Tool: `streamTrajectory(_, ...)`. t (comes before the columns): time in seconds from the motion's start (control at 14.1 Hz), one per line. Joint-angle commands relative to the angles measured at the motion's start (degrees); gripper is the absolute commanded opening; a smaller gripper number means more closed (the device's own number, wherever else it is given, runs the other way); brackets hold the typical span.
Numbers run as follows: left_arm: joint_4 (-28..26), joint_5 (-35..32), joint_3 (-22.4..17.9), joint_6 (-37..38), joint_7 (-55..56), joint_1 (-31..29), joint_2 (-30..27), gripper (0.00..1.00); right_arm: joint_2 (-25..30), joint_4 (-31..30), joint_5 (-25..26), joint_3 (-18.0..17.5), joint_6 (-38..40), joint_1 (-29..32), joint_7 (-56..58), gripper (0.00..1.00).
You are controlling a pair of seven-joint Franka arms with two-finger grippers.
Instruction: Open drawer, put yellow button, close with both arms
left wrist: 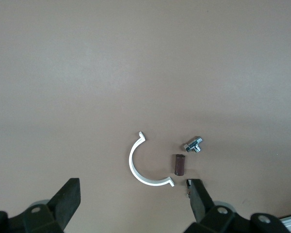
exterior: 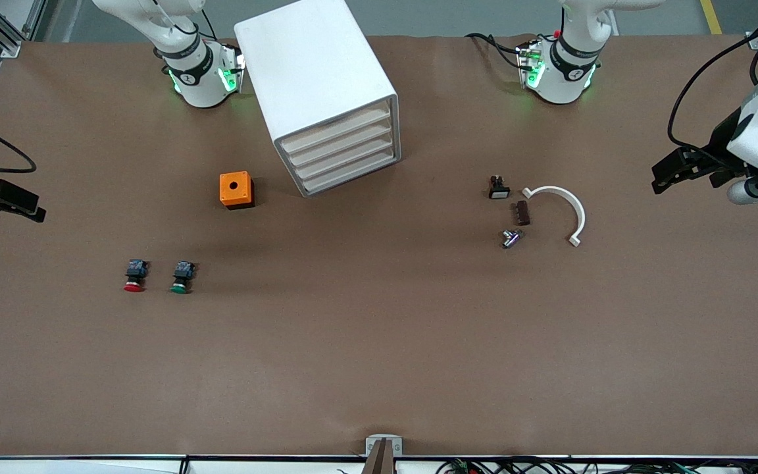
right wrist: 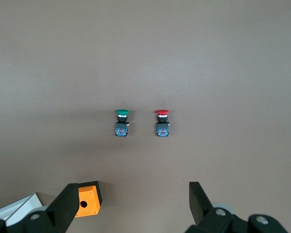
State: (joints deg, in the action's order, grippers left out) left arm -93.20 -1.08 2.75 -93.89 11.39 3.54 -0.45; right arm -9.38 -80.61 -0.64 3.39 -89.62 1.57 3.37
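Note:
The white cabinet (exterior: 313, 66) stands near the robots' bases, and its corner shows in the right wrist view (right wrist: 14, 206). Its uppermost drawer (exterior: 339, 126) is shut, level with the three below it. The yellow button is in view in the front and right wrist frames. My left gripper (exterior: 688, 172) hangs open and empty over the left arm's end of the table; in its wrist view (left wrist: 134, 204) the jaws stand wide apart. My right gripper (exterior: 20, 201) hangs open and empty over the right arm's end, jaws wide apart in its wrist view (right wrist: 133, 206).
The yellow button, an orange cube with a hole (exterior: 236, 189) (right wrist: 87, 200), sits beside the cabinet. A red button (exterior: 134, 275) (right wrist: 161, 121) and a green button (exterior: 182, 276) (right wrist: 121, 121) lie nearer the camera. A white C-shaped clip (exterior: 563, 207) (left wrist: 140, 167), a brown cylinder (exterior: 522, 212) (left wrist: 178, 164), a metal fitting (exterior: 511, 237) (left wrist: 194, 144) and a small black part (exterior: 499, 187) lie toward the left arm's end.

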Motion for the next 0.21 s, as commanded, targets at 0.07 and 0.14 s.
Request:
streamTrajectory(0.07,-0.05,0.73,-0.47,0.29,-0.58,0.77,-0.69,1.00,-0.28,0.90,0.82,-0.85,0.41,0.80,-0.12,1.00)
streamTrajectory(0.14,0.03,0.73,-0.47,0.20,-0.58,0.85,-0.78,1.00,-0.28,0.90,0.73,-0.85,0.41,0.72,-0.12,1.00)
